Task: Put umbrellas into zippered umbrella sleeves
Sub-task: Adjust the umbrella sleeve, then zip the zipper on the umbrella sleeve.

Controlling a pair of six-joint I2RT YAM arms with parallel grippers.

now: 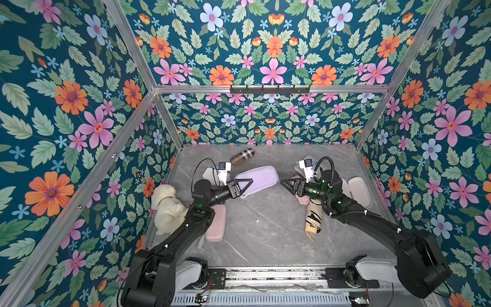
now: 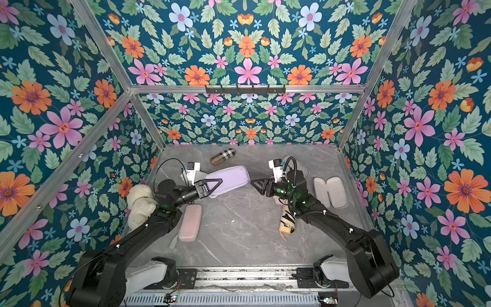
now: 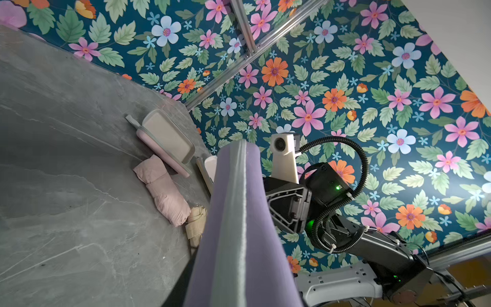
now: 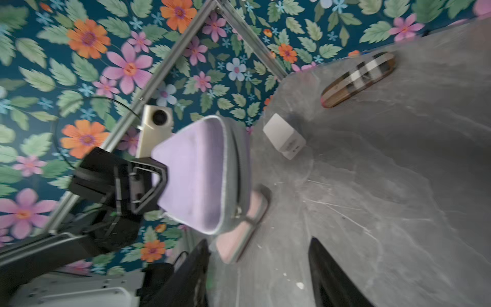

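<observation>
So, your left hand (image 1: pixel 249 183) is clamped on one end of the lavender sleeve (image 1: pixel 259 175) and holds it up off the table (image 1: pixel 265 234). The free end sticks out toward your right hand (image 1: pixel 283 183), close but not touching. In the left wrist view the zip seam runs down the middle of the sleeve and looks closed.

Your right hand's fingers (image 4: pixel 196 265) stand apart with nothing between them, the lavender sleeve's free end just past the tips.

Tucked under the right hand's wrist is a pink umbrella (image 3: pixel 167 196), mostly hidden by the arm in both top views. The cream umbrella (image 1: pixel 313 218) with black markings touches its end and lies flat under the forearm. Behind the right hand, toward the back wall, an open pink sleeve (image 3: pixel 164 138) shows its grey-beige inside. On the outer side of that arm the other open sleeve (image 2: pixel 330 192) lies splayed flat.

Under your left hand's forearm a shut pink sleeve (image 1: pixel 216 223) lies flat. Just behind that hand is a white box (image 1: pixel 210 174), and further back a plaid roll (image 1: pixel 242 156). The plush toy (image 1: pixel 167 207) sits on the outer side of the left arm.
</observation>
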